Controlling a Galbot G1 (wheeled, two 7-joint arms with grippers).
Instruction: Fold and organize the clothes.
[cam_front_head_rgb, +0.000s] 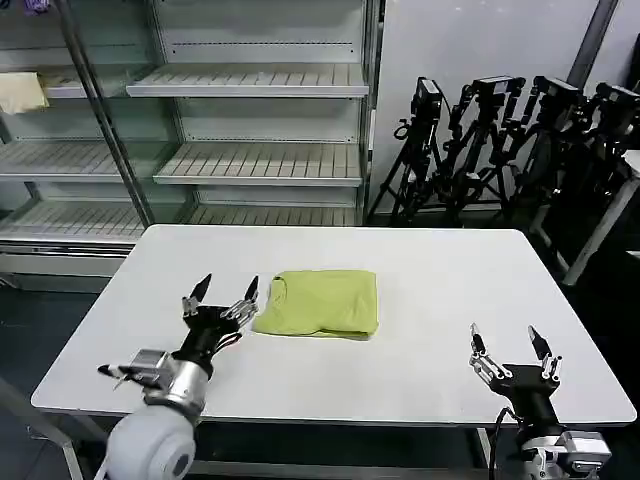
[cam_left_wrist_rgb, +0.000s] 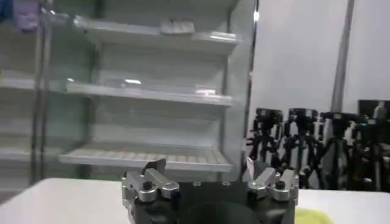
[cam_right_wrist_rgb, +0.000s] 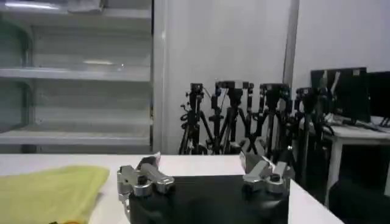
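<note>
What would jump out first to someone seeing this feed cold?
The folded yellow-green T-shirt lying mid-table on the white table. Next, the open left gripper just beside the shirt's left edge, and the open right gripper apart near the table's front right corner.

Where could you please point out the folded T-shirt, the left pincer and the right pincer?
T-shirt (cam_front_head_rgb: 322, 302): head view, middle of the folded cloth.
Left pincer (cam_front_head_rgb: 226, 293): head view, midway between its fingertips.
Right pincer (cam_front_head_rgb: 503, 339): head view, midway between its fingertips.
</note>
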